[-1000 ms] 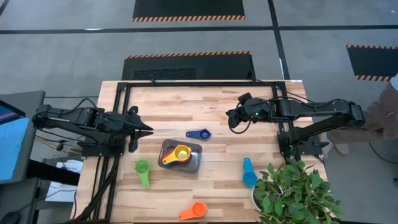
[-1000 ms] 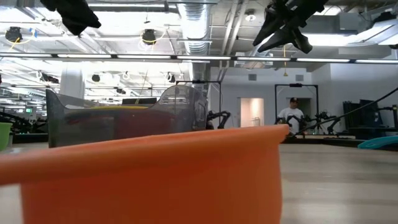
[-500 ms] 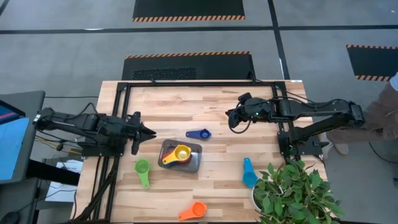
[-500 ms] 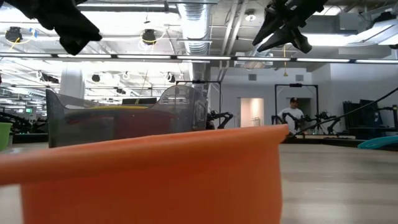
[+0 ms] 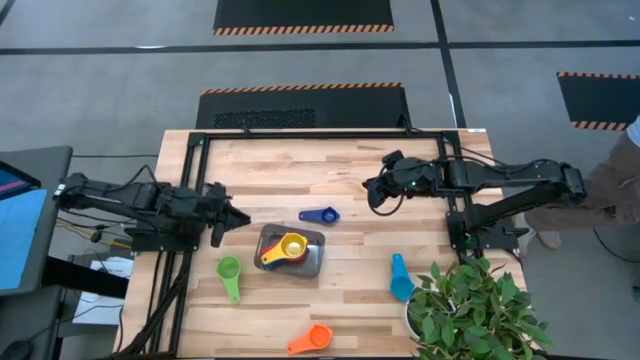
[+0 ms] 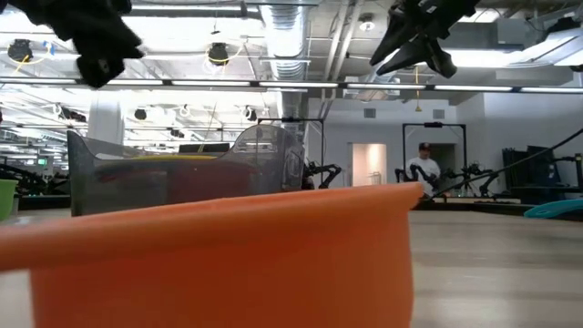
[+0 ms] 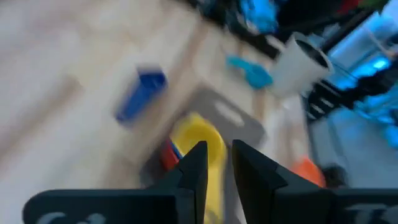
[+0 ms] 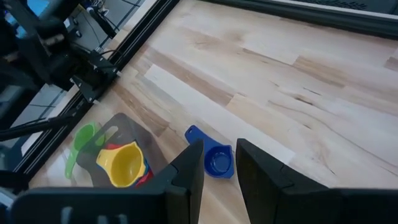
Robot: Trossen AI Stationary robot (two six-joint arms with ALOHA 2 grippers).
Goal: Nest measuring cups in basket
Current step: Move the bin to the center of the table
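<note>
An overhead camera is looking straight down on the bench (image 5: 330, 165); a bench-level camera is peering past the orange cup (image 6: 209, 255) pressing close to its lens; both wrist cameras are sharing the basket (image 8: 121, 134).

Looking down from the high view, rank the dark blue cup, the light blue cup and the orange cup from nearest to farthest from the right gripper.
From the right gripper:
1. Dark blue cup, mid-table, just beyond the basket.
2. Light blue cup, on the right side, beside the potted plant.
3. Orange cup, at the table's near edge.
</note>
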